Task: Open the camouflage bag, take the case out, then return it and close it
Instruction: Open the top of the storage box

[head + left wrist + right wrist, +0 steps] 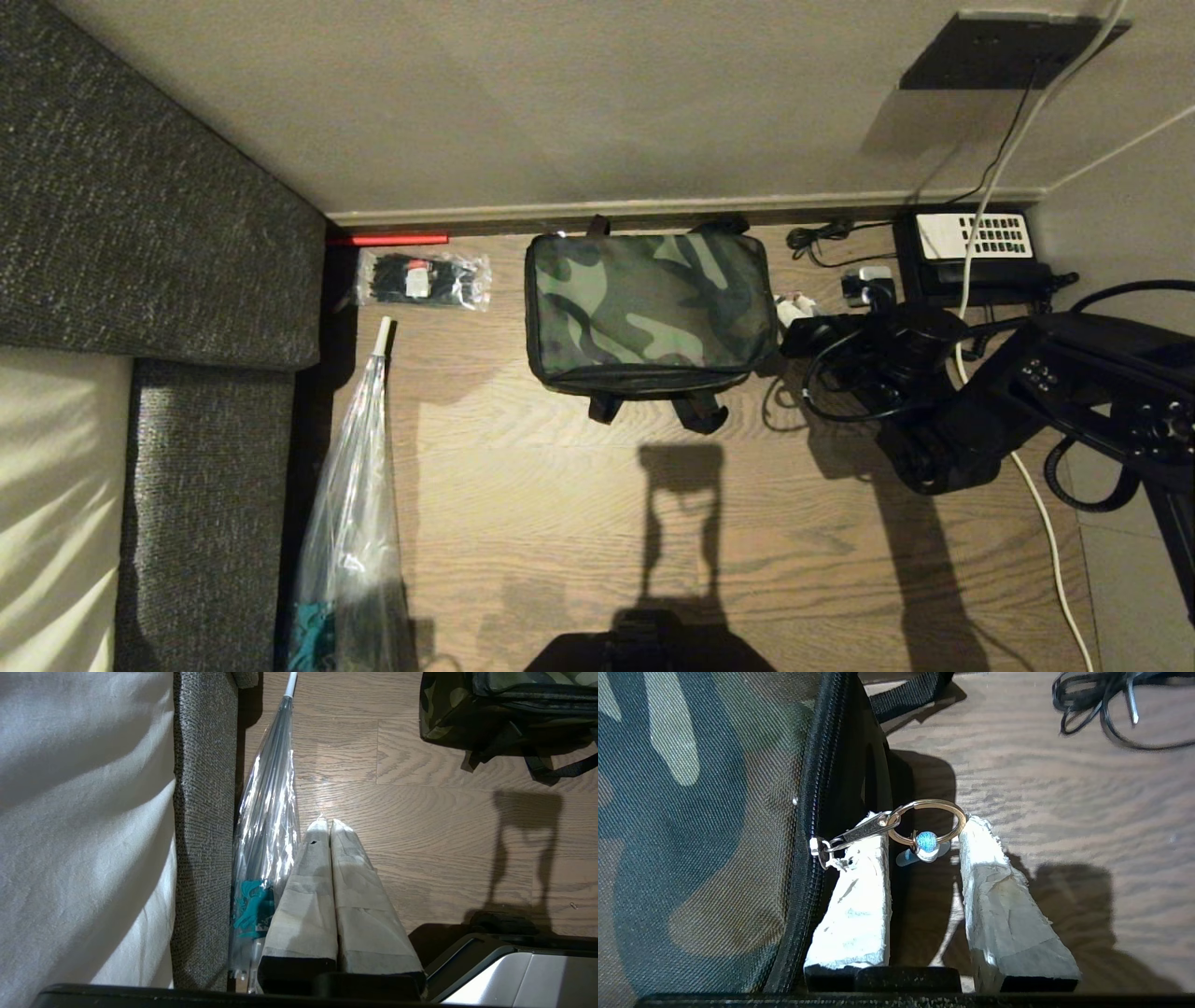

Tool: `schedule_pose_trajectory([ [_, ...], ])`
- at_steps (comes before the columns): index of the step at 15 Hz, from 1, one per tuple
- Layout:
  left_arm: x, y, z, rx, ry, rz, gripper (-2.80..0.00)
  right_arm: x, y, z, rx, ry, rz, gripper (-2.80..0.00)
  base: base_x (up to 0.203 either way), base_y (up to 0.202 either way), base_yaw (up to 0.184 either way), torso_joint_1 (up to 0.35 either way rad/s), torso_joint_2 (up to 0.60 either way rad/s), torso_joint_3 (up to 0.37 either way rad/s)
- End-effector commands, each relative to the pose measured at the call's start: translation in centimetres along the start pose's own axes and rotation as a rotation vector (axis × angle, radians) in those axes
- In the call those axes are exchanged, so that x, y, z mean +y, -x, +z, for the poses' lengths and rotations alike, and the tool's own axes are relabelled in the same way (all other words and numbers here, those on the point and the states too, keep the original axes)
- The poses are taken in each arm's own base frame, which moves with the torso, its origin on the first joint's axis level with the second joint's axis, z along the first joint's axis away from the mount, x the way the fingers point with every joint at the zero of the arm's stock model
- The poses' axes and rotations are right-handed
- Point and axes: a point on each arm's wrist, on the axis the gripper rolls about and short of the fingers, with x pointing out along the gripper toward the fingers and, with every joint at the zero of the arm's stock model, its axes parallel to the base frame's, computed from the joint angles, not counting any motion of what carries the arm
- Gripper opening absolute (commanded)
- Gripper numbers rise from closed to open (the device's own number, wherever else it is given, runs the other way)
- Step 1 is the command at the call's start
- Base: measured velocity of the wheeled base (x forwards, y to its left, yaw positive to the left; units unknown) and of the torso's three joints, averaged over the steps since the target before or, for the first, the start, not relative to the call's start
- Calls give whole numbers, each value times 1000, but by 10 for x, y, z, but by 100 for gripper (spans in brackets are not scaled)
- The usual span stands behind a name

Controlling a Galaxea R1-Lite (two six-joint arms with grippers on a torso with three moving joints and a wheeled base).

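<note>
Right now the camouflage bag [651, 308] lies flat on the wooden floor [560, 523] against the wall, lid down and zipped as far as I can see; the case is not visible, presumably inside. My right hand [924, 833] sits at the bag's right side, where the zipper [810, 812] runs along the lid edge. Fingers are partly open, spread to either side of the metal ring [927, 821] that hangs off the zipper pull [859, 833]. One padded finger [859, 896] lies under the pull, the other touches the ring's far edge. A small blue bead [927, 841] dangles from the ring. I judge this a grip, not just a bracket: the ring is clamped across its width.

Step in hand, as I read it: keep hold of the pull and run the zipper open.

Notes for doing it well:
- Hold the ring squarely, so it does not twist out flat between the pads.
- Pull along the zipper line, low and parallel to the lid edge; lifting would only drag the soft bag.
- Expect the bag to slide on the smooth floor; go slowly at the corners.
- Keep clear of the black cable [1111, 714] lying nearby.

My left hand [329, 823] is parked away from the work with fingers pressed together, holding nothing, beside a folded clear umbrella [268, 812].
</note>
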Motion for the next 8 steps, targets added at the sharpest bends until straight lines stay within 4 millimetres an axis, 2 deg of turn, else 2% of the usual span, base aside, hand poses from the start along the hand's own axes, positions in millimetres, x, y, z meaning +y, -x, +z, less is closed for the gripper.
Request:
schedule_pose_trajectory([
  [1,0,0,-1,-1,0,1,-280,0,0,2,-12,52,1,-280,0,0,0,0,0,0],
  [5,0,0,-1,1,0,1,-280,0,1,-1,-9,57,5,-280,0,0,0,0,0,0],
  [8,0,0,-1,-1,0,1,-280,2,9,10,-21,-8,5,-280,0,0,0,0,0,0],
])
